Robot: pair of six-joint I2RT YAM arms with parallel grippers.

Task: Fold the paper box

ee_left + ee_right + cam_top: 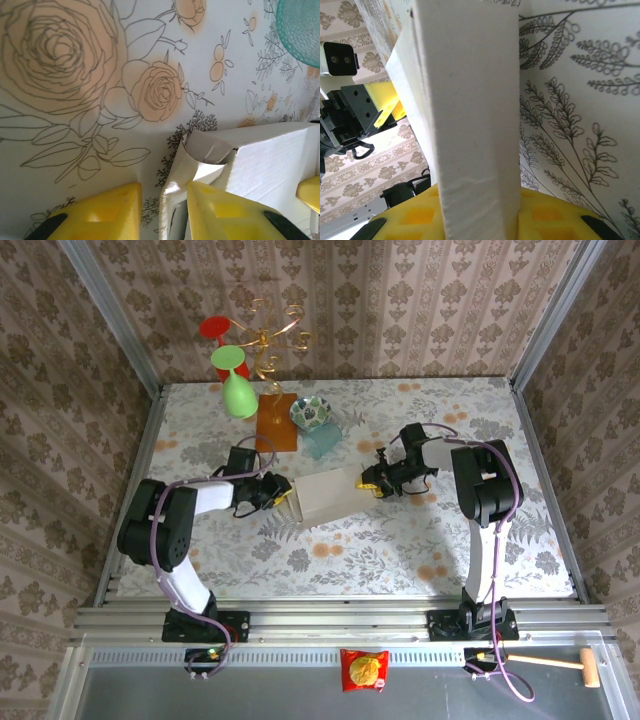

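Floral-printed cloth covered the bench [450,530] inside a wallpapered booth. From above, the pale grey-white thin cardboard paper box [330,495] lay near the middle between the two arms, with the left tool [283,495] at its left end and the right tool [372,480] at its right end; a translucent teal plastic cup [322,443] lay on its side just behind it. From the left wrist, the yellow fingers [100,210] stood apart astride the curved end flap of the paper box [270,165], and bare cloth showed between the outer finger and the card, so that tool was open and pinched nothing. From the right wrist, a tall panel of the paper box [470,125] rose from between the yellow pads [410,217], which stood on both sides of it: the right tool was part open around the box. Judged from this, the step in hand was folding in the left end flap while the right arm braced the body. Done well, the right grip would hold firm without crushing the wall, and the left tool would close on the flap near its crease, then turn it along that line rather than drag the whole box across the cloth.
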